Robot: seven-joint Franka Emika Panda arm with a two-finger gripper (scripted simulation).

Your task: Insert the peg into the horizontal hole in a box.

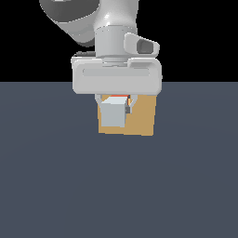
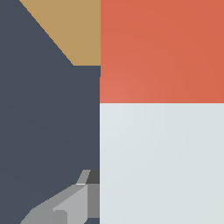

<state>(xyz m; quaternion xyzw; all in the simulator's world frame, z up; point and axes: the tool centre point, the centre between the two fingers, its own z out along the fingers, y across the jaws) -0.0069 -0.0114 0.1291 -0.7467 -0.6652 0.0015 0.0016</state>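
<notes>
1. My gripper [image 1: 115, 103] hung straight down from my wrist, its fingers pinching the peg [image 1: 112, 113] between them.
2. In the exterior view the peg pointed end-on at the camera, so I saw mostly its pale grey-white end face, with a thin sliver of orange-red showing along its upper edge just under my gripper's body.
3. In the wrist view the peg [image 2: 162, 131] filled much of the picture, its orange-red part meeting the pale part along a straight line, and one grey finger [image 2: 72, 203] lay against the pale part's side.
4. The box [image 1: 139, 116] stood on the tabletop [image 1: 119, 186] just behind the peg, its tan face upright and partly covered by the peg and my gripper.
5. The hole was hidden behind the peg, so I could not tell whether the peg's far end had reached it.
6. In the wrist view only a tan corner of the box [image 2: 72, 26] showed beside the peg's orange-red part.
</notes>
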